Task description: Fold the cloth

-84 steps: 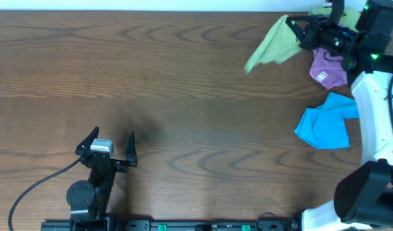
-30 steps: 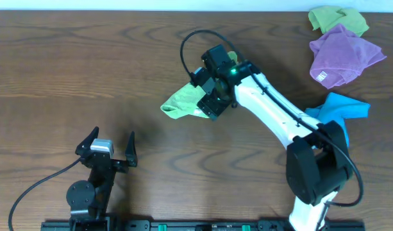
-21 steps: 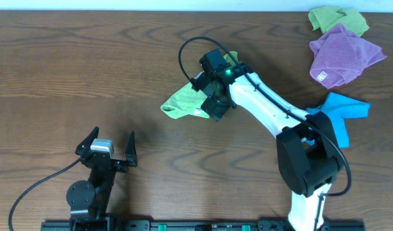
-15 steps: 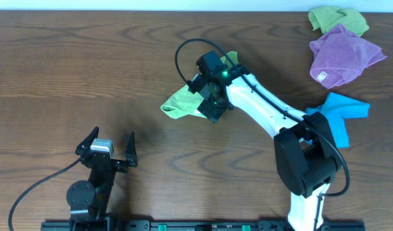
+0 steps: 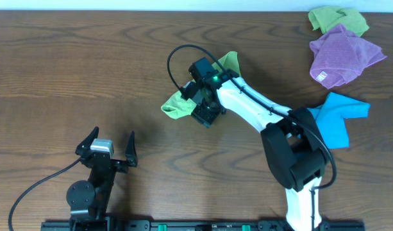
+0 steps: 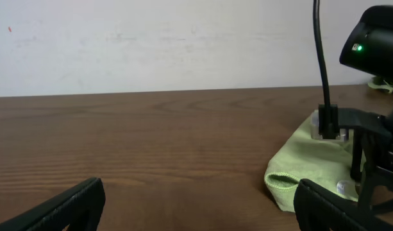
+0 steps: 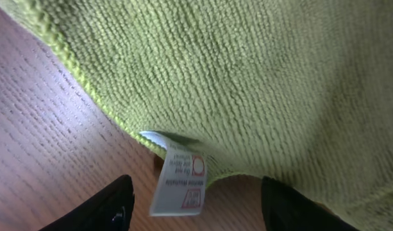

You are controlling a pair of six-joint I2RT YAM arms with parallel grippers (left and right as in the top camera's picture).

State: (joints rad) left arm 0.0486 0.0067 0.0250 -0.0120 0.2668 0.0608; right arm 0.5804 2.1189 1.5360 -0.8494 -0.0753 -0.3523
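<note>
Lying bunched midway across the brown wooden table (image 5: 55,64), the lime-green microfibre cloth (image 5: 175,102) runs diagonally beneath the right gripper (image 5: 204,114), whose jaws stand wide over its tagged edge. The left gripper (image 5: 109,146), also wide, sits well apart, so the right arm is nearer.

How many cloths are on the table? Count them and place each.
4: the lime-green cloth mid-table under the right claw; a second green cloth in the far right corner; a purple cloth against it; a blue cloth nearer, beside the right arm.
</note>
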